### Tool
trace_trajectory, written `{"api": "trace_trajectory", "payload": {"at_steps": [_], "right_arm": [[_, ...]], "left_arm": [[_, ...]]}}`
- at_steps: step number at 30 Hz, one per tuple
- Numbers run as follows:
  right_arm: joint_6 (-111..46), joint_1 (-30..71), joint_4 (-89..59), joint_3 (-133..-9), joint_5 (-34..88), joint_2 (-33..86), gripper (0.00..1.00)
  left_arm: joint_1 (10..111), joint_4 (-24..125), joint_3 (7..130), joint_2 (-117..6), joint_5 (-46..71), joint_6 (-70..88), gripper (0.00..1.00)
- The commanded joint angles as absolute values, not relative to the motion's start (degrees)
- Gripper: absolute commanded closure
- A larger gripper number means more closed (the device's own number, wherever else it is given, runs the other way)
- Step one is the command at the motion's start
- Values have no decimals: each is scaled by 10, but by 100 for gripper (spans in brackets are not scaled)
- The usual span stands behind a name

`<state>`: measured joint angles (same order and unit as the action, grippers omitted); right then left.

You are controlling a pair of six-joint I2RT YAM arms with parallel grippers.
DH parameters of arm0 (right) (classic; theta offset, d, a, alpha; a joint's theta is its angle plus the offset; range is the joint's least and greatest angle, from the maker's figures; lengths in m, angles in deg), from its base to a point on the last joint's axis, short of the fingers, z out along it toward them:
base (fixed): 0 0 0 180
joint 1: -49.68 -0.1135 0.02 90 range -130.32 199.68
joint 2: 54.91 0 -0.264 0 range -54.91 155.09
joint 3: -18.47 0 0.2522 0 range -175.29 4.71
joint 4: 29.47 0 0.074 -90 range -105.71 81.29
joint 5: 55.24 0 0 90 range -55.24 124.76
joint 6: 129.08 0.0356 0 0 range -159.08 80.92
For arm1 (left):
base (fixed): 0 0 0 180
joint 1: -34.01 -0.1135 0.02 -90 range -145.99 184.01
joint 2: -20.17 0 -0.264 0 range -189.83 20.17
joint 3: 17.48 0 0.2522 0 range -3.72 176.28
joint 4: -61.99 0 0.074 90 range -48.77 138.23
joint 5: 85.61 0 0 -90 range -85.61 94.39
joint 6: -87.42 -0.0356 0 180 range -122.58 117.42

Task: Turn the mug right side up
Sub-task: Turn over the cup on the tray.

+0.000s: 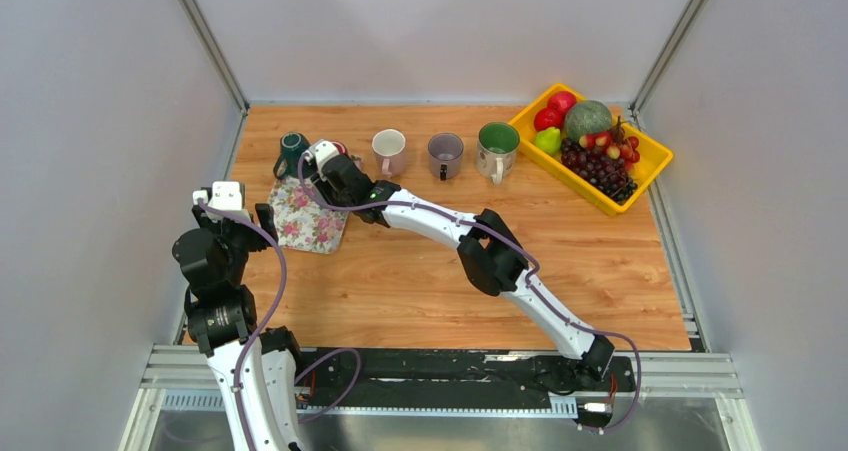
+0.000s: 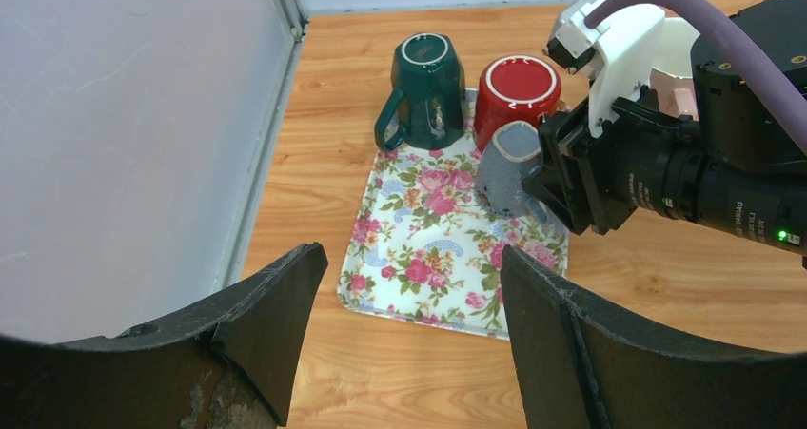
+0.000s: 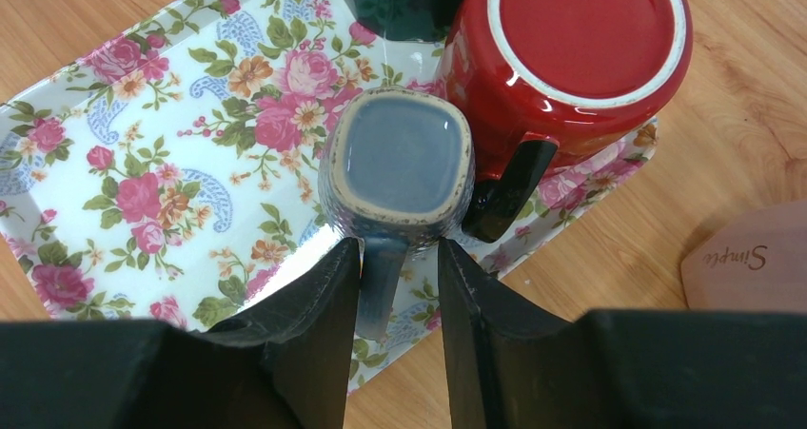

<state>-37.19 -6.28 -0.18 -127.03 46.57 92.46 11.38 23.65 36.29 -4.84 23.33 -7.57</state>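
The right gripper (image 3: pixel 400 258) has its jaws set narrow around the handle of the grey-blue mug (image 3: pixel 400 158). One finger touches the handle, and a sliver of tray shows between the handle and the other finger. The left gripper (image 2: pixel 411 258) hangs with jaws wide apart beside the left edge of the tray, holding nothing.

The wooden table (image 1: pixel 420 281) is walled on the left, back and right, with its middle and near part bare. A yellow bin (image 1: pixel 560 171) of fruit sits in the far right corner. The floral tray (image 2: pixel 428 267) lies near the left wall, and most of its near half is free.

Three mugs stand upright in a row (image 1: pixel 445 154) along the back, apart from the tray. On the tray's far end the grey-blue mug sits base up. It is touching or just beside the inverted red mug (image 3: pixel 571 39), whose handle lies close beside the right finger. The inverted dark green mug (image 2: pixel 428 82) stands at the far left corner.
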Motion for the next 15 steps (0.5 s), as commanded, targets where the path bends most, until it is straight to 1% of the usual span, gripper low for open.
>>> {"api": "trace_trajectory", "payload": {"at_steps": [1,8,12,15], "right_arm": [[-360,-59,-22,-1300,459,937,62],[-358,-59,-21,-1300,451,938,63],[-357,-59,-22,-1304,449,939,67],[-357,-59,-22,-1306,446,942,76]], "left_arm": [[105,255,363,-49,231,-72,21],[105,255,363,-48,232,-71,21],[105,254,363,-49,232,-72,21],[105,255,363,-50,231,-71,21]]}}
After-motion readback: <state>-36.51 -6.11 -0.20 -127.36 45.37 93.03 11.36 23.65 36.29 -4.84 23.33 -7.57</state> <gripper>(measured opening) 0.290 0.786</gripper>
